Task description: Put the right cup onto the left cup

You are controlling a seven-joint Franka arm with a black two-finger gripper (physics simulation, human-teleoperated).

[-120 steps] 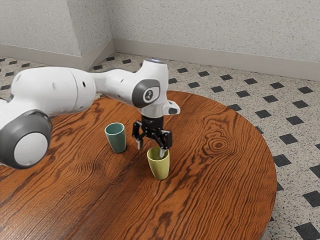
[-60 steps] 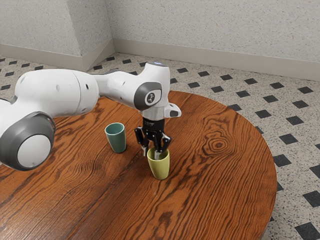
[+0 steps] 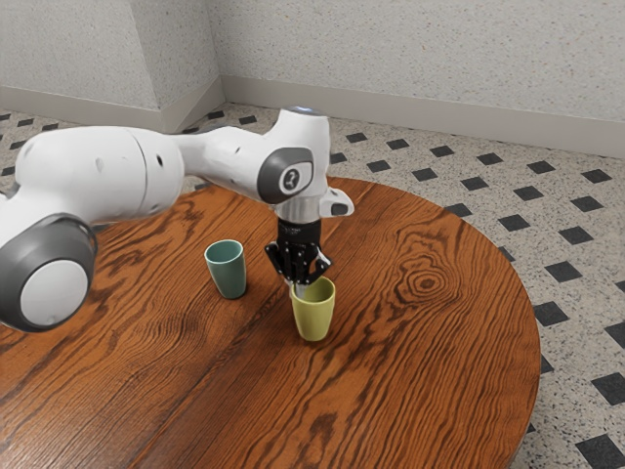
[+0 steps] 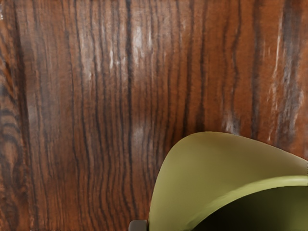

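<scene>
Ext. view: yel. cup [image 3: 314, 317] in gripper [image 3: 300, 288]

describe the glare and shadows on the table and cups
Wrist view: pale streaks of glare run along the grain of the table, and the inside of the yellow-green cup falls into deep shade below a lighter rim. Exterior view: the light looks soft and even, with a faint shadow at the foot of the teal cup.
</scene>
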